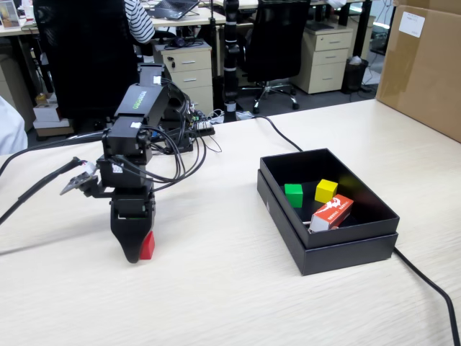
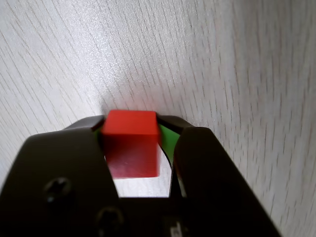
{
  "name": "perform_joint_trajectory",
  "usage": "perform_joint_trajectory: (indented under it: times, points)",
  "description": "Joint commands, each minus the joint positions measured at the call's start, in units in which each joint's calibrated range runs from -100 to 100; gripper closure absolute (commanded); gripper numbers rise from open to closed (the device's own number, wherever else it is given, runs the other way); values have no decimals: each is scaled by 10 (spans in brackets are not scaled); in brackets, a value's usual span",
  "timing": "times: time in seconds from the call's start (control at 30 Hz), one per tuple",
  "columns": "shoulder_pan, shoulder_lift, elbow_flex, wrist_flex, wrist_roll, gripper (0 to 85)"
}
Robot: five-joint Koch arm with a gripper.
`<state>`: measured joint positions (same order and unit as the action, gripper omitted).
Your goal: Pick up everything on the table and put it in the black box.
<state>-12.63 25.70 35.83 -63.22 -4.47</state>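
My gripper (image 1: 138, 252) points straight down over the left part of the table (image 1: 216, 288), shut on the red cube (image 1: 148, 245). In the wrist view the red cube (image 2: 131, 143) is pinched between the two black jaws of the gripper (image 2: 132, 123), just over the wood-grain table (image 2: 222, 59). The black box (image 1: 338, 252) stands to the right. Inside it lie the green cube (image 1: 293, 194) and the yellow cube (image 1: 325, 190).
An orange-red and white printed carton (image 1: 332, 213) also lies in the box. A big brown cardboard carton (image 1: 425, 65) stands at the far right. Black cables (image 1: 425, 281) run across the table by the box and behind the arm. Office desks and chairs fill the background.
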Motion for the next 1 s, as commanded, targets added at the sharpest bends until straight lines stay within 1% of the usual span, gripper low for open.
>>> perform_joint_trajectory:
  times: [0.0, 0.03, 0.13, 0.23, 0.4, 0.43, 0.6, 0.63, 0.67, 0.7, 0.83, 0.97]
  points:
    - [-1, -6, 40, 11, 2, 801]
    - [-1, -9, 42, 11, 3, 846]
    - [2, -43, 22, 11, 2, 846]
    - [19, -159, -25, 11, 4, 846]
    - [84, -370, -94, 11, 24, 846]
    - [105, -423, -106, 11, 31, 846]
    - [187, -524, -116, 11, 55, 846]
    - [208, -533, -115, 11, 61, 846]
    - [246, -532, -108, 11, 70, 846]
    - [257, -523, -105, 11, 71, 846]
    - [293, -442, -79, 11, 83, 846]
    - [307, -321, -29, 10, 98, 846]
